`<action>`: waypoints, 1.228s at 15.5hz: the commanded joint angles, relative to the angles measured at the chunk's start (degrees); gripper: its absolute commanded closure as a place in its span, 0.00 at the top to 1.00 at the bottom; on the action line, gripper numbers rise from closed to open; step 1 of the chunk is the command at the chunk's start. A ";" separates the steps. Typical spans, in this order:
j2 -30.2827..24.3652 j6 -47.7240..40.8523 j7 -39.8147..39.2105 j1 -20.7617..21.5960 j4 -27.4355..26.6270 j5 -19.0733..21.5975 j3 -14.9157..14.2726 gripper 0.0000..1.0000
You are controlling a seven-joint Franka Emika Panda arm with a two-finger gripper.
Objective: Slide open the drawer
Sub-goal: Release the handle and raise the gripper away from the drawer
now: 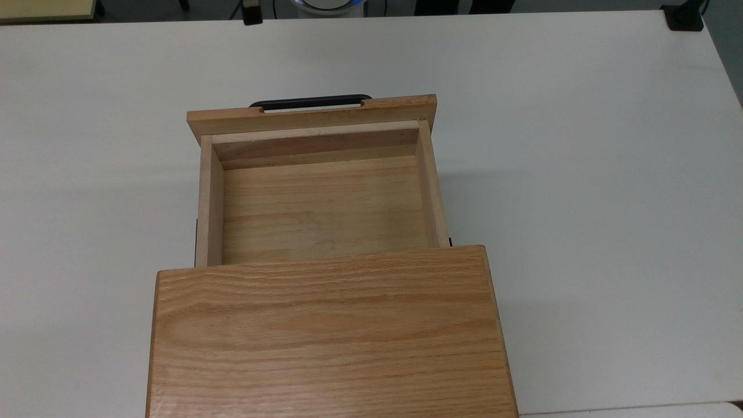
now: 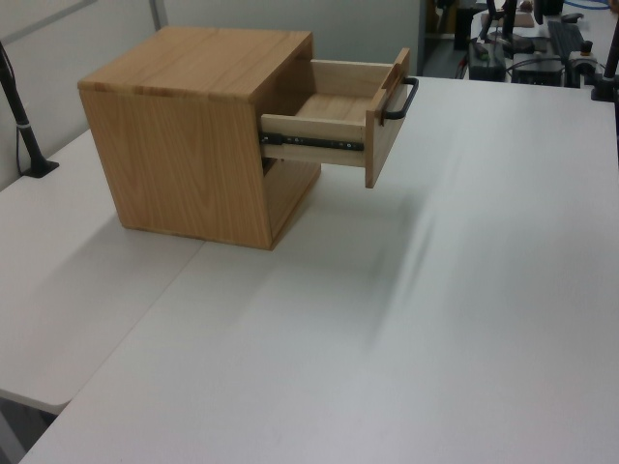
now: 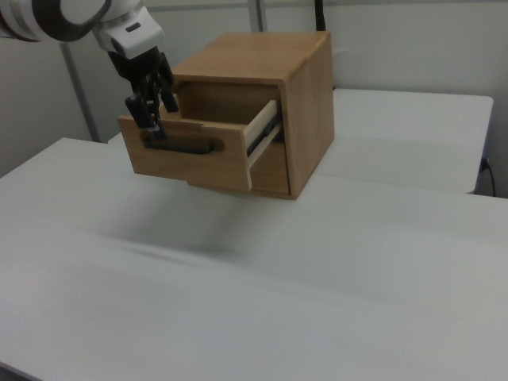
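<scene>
The light oak drawer (image 1: 325, 203) stands pulled far out of the cabinet (image 1: 328, 331), and its tray is empty. Its black bar handle (image 1: 310, 102) runs along the front panel with nothing on it. In the right view my gripper (image 3: 152, 111) hangs open just above the front panel's top edge (image 3: 190, 155), clear of the handle (image 3: 181, 146). In the top view its dark tip (image 1: 251, 16) sits at the upper edge, beyond the handle. The left view has the drawer (image 2: 338, 116) on its black slide rails and the handle (image 2: 401, 100) free.
The cabinet stands on a white table (image 1: 580, 174) with wide bare surface on both sides. A black clamp (image 1: 685, 17) sits at the top view's upper right corner. A black pole (image 2: 24, 135) stands at the left view's left; equipment (image 2: 522, 39) crowds the far end.
</scene>
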 commanded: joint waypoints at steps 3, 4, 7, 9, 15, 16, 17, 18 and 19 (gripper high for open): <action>2.80 -8.18 -21.71 0.25 4.13 -0.68 -0.11 0.81; 2.80 -9.59 -26.72 0.25 4.13 -0.68 -0.11 0.81; 2.80 -11.62 -38.16 0.25 4.13 -1.99 -0.11 0.81; 2.89 -14.07 -44.31 0.25 4.04 -2.61 -0.02 0.81; 6.23 -14.44 -62.25 0.95 4.39 -3.23 0.68 1.00; 6.49 -14.09 -63.67 0.95 4.30 -3.14 0.77 1.00; 6.49 -13.22 -63.59 1.13 4.30 -3.23 0.86 1.00; 6.67 -12.08 -63.59 1.91 4.21 -3.75 1.21 1.00; 7.54 -11.37 -63.68 2.79 4.30 -4.28 1.12 1.00</action>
